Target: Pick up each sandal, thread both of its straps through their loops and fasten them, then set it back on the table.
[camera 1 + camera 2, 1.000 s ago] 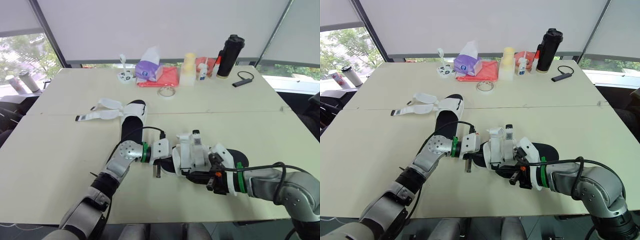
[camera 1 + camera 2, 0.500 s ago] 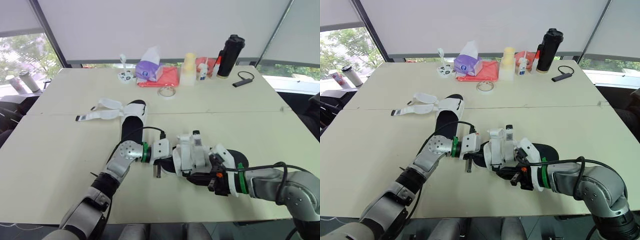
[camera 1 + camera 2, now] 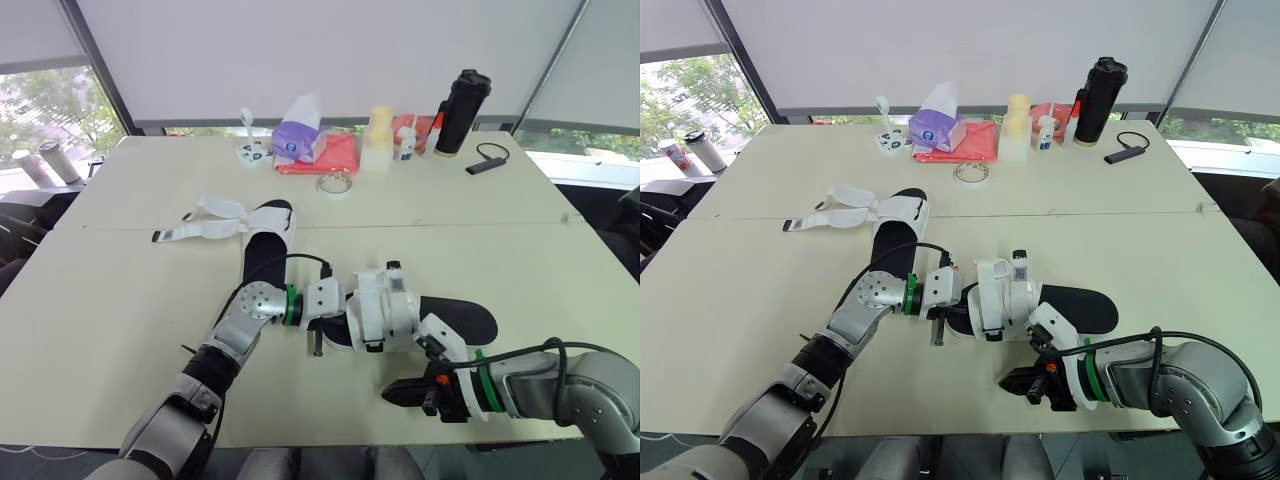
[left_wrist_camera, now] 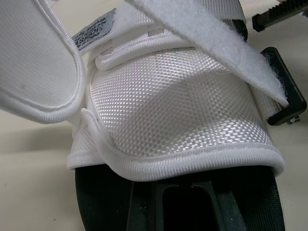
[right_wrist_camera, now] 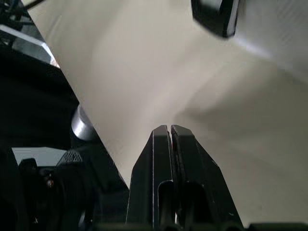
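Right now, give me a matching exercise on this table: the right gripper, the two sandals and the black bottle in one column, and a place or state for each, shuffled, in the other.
Column one:
1. right gripper
2. near sandal
3. far sandal
4. black bottle

Column two:
A. upright at the far edge of the table
B. shut, holding nothing
C. straps lying loose on the tabletop
D. white upper over a black sole, close to the robot

Pairs: 1-B, 2-D, 3-C, 4-A.

The same worktop is overlooked, forward and downward, by both eye views. The nearer sandal is seen close up from the left wrist, worktop from the right.
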You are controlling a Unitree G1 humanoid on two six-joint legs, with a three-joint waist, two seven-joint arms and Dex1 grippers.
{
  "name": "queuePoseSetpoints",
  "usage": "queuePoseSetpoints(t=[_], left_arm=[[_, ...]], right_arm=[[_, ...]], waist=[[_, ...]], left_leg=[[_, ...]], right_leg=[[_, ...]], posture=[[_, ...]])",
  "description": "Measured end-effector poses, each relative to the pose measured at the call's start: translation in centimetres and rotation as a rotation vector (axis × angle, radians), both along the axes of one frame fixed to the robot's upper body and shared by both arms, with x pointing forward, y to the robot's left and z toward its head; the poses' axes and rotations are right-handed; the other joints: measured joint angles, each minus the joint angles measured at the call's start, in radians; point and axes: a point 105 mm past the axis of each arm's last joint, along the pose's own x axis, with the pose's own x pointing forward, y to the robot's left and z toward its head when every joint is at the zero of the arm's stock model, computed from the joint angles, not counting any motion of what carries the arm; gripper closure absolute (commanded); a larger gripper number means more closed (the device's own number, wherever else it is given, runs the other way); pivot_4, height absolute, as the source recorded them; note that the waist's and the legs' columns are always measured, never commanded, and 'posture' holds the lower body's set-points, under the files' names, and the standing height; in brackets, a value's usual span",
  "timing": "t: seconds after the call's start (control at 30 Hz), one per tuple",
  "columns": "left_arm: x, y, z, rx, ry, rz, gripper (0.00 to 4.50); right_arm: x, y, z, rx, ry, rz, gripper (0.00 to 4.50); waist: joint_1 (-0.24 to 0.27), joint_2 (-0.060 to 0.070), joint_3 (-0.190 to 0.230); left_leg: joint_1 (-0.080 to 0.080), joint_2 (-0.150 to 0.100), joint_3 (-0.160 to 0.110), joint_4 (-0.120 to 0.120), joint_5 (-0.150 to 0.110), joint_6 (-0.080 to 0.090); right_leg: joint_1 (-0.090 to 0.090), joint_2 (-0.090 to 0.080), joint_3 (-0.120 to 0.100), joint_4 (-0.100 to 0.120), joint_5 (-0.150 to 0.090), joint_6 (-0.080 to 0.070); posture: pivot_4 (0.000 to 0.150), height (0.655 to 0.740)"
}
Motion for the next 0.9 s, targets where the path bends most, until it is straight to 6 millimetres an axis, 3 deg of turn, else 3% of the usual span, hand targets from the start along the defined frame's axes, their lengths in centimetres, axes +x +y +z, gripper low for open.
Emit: queuePoseSetpoints(t=[0.2, 0.33, 0.47, 0.9], left_arm=[[-0.1, 0.0, 0.0, -0.002, -0.001, -0.001, 4.50], [-0.1, 0.0, 0.0, -0.003, -0.001, -0.001, 4.50], [-0.1, 0.0, 0.0, -0.003, -0.001, 0.000, 4.50], [-0.1, 0.0, 0.0, -0.005, -0.001, 0.002, 4.50]], right_arm=[[0.9, 0.2, 1.2, 0.052, -0.060, -0.022, 4.47], [1.0, 0.3, 1.6, 0.093, -0.055, -0.027, 3.16], [1.2, 0.2, 1.5, 0.106, -0.039, -0.052, 1.11], [2.2, 0.9, 2.1, 0.178, -0.031, -0.087, 1.11]], waist=[[0.000, 0.000, 0.000], [0.000, 0.000, 0.000], [0.000, 0.000, 0.000], [0.000, 0.000, 0.000]], left_leg=[[0.000, 0.000, 0.000, 0.000, 0.000, 0.000], [0.000, 0.000, 0.000, 0.000, 0.000, 0.000], [0.000, 0.000, 0.000, 0.000, 0.000, 0.000], [0.000, 0.000, 0.000, 0.000, 0.000, 0.000]], right_leg=[[0.000, 0.000, 0.000, 0.000, 0.000, 0.000], [0.000, 0.000, 0.000, -0.001, 0.000, 0.000], [0.000, 0.000, 0.000, -0.001, 0.000, 0.000], [0.000, 0.000, 0.000, -0.001, 0.000, 0.000]], posture=[[0.150, 0.7296], [0.150, 0.7296], [0.150, 0.7296], [0.150, 0.7296]])
